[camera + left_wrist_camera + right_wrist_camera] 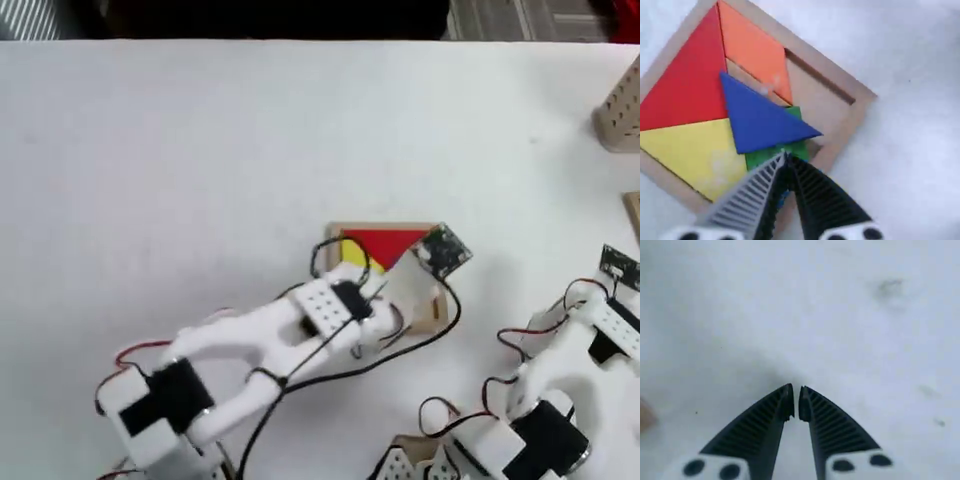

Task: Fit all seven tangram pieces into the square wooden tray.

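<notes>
The square wooden tray point(860, 95) holds a red triangle point(687, 92), a yellow triangle point(695, 152) and an orange piece point(755, 50) lying flat. A blue triangle point(762, 120) rests askew on top of them, partly over a green piece point(797, 147). Bare tray floor point(817, 107) shows beside the orange piece. My left gripper point(787, 159) is shut, its tips at the blue triangle's edge, above the green piece. From above, the left arm point(330, 305) covers most of the tray point(385, 229). My right gripper point(795, 402) is shut over bare white table, with the right arm point(585, 345) at the near right.
A pale wooden block with holes point(620, 110) stands at the far right edge. Another wooden holed piece point(405, 462) sits at the near edge between the arm bases. Loose cables point(440, 335) trail beside the tray.
</notes>
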